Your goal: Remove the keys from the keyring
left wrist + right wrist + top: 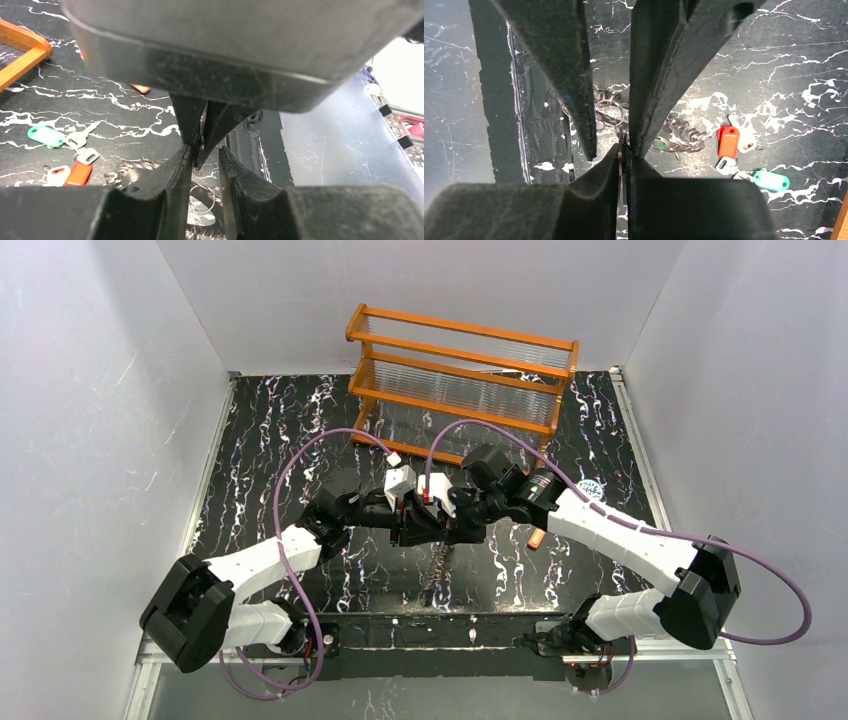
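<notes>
The right gripper (624,157) was pinched shut on a thin silvery key still on the keyring (200,202), whose wire loops and toothed rim showed just below the meeting fingertips, though whether it hung free or rested on the dark marbled table (260,440) could not be told. The left gripper (205,155) faced it tip to tip over the middle of the table, its fingers (170,190) apart and straddling the right gripper's closed tips. The other keys (77,173), with red and green heads, lay flat on the table beside the keyring.
</notes>
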{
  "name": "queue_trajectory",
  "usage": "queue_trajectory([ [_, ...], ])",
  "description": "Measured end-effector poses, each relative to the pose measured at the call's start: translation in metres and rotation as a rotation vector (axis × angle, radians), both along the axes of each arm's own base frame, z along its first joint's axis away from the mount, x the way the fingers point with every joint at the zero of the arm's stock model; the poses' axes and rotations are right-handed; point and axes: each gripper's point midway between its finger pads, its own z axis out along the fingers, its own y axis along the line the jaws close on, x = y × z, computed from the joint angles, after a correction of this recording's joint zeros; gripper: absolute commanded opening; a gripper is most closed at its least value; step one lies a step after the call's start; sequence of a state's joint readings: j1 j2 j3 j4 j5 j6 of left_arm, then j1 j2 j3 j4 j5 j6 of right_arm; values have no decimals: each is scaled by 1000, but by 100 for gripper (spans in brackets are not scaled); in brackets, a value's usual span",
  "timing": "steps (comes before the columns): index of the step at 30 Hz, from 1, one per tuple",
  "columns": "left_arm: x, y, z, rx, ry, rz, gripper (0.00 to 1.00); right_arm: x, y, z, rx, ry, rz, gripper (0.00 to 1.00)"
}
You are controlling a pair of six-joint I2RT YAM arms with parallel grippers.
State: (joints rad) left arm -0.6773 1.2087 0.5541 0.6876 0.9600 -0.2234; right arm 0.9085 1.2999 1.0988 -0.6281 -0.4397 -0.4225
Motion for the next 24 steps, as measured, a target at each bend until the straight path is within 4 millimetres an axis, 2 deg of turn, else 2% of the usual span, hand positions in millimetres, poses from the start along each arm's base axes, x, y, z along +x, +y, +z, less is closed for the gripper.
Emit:
queue_trajectory([
  [4, -2, 0, -3, 7, 14, -18, 29, -1, -1, -3, -11, 9, 0, 9],
  [8, -2, -1, -5, 21, 24, -23, 24, -1, -1, -4, -20, 16, 0, 9],
  [13, 4, -3, -11, 59, 32, -15, 0, 0, -3, -4, -24, 21, -3, 10],
  [16, 4, -3, -12, 67, 19, -21, 0, 1, -3, -4, -26, 20, -9, 12],
  [20, 6, -3, -12, 71, 6, -19, 0, 2, -3, -4, -24, 19, -13, 26],
  [24, 11, -3, -11, 72, 1, 13, 0, 5, -3, 0, 7, -16, -28, 46],
])
